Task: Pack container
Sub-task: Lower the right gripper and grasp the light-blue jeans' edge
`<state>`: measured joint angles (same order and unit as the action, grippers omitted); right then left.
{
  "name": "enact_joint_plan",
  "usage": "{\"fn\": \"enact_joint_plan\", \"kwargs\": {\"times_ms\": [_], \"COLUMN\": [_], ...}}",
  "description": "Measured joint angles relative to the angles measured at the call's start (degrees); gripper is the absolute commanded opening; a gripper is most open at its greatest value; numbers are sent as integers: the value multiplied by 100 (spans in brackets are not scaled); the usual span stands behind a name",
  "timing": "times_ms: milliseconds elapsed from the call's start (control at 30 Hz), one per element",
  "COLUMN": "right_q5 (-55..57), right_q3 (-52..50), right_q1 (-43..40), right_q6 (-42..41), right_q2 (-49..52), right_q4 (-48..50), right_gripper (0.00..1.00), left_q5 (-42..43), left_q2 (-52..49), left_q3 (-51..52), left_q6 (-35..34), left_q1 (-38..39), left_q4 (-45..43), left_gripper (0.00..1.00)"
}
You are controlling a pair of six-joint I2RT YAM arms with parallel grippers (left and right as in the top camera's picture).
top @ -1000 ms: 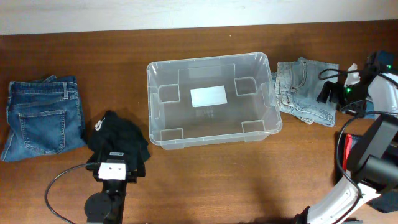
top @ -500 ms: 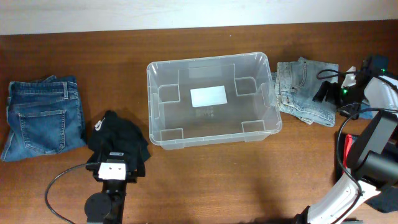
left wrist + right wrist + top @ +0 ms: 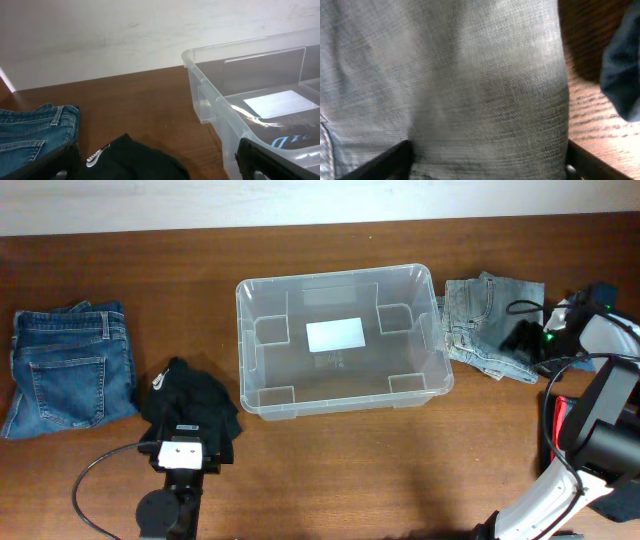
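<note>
Centrally, white label (image 3: 335, 335) on container (image 3: 345, 402) base

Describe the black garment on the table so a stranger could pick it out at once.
Find the clear container in the middle of the table and look off its left front corner. There, between it and the folded dark blue jeans, lies a crumpled black garment. It is the black cloth with a small white mark; its neighbour is blue denim.
</note>
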<state>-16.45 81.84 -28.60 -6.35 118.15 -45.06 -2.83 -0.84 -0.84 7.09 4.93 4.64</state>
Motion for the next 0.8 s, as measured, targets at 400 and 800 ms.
{"fn": "enact_joint_plan", "kwargs": {"times_ms": [400, 800], "right_q5": [-280, -304], "right_q3": [-31, 175], "right_q1": [-57, -57], "right_q6": [-61, -76], "right_q2": [-13, -15], "right_q4": [-24, -358], "right_gripper": [16, 4], "left_q5": [0, 0], "left_q2": [0, 0], "left_q3": [0, 0], "left_q6": [0, 0], "left_q1": [0, 0], "left_q4": [0, 0], "left_gripper": [99, 99]}}
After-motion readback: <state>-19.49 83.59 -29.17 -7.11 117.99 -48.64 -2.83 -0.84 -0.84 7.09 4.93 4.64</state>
